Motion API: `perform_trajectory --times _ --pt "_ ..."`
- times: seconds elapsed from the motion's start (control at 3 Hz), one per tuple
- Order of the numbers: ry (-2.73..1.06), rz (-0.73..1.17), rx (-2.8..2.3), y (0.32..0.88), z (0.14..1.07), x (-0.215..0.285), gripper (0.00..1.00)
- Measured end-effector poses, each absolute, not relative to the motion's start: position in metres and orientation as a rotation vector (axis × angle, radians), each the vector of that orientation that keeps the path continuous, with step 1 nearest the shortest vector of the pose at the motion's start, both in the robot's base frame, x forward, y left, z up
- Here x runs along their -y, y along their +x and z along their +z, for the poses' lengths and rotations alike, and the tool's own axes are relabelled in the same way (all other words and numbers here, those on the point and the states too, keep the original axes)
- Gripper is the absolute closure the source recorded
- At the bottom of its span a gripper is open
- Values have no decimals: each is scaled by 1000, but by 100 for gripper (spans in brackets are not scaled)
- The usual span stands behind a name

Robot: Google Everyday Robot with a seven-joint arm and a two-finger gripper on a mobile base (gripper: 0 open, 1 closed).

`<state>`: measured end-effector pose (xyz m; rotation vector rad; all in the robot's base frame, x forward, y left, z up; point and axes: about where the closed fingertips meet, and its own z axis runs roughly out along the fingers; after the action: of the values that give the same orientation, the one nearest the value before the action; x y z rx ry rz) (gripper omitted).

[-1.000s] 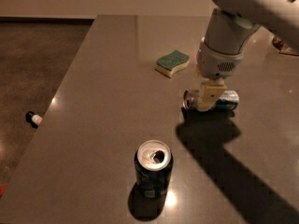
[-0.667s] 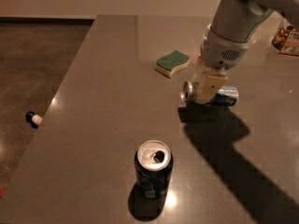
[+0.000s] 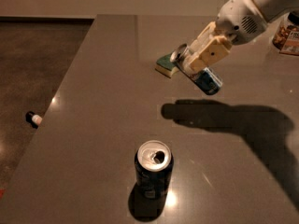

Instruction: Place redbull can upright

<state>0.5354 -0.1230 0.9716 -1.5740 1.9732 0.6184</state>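
The redbull can (image 3: 205, 80) is slim, silver and blue, with its silver top pointing up and to the left. It is lifted off the table and tilted. My gripper (image 3: 202, 56) is shut on the can around its upper half, at the upper right of the camera view. The can's shadow lies on the table below it.
A wider dark-blue soda can (image 3: 153, 169) stands upright and open at the front of the grey table (image 3: 93, 125). A green and yellow sponge (image 3: 166, 65) lies just behind the held can. A jar (image 3: 286, 31) stands at the far right. A small object (image 3: 33, 119) lies on the floor at left.
The gripper has lifted the redbull can off the table, where it lay on its side, and tilted it with the top up-left.
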Motion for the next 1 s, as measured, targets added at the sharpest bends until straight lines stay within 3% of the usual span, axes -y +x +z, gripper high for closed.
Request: perform_trajectory --times 1.0 --pt "-1077 709 -1691 543 968 148 100"
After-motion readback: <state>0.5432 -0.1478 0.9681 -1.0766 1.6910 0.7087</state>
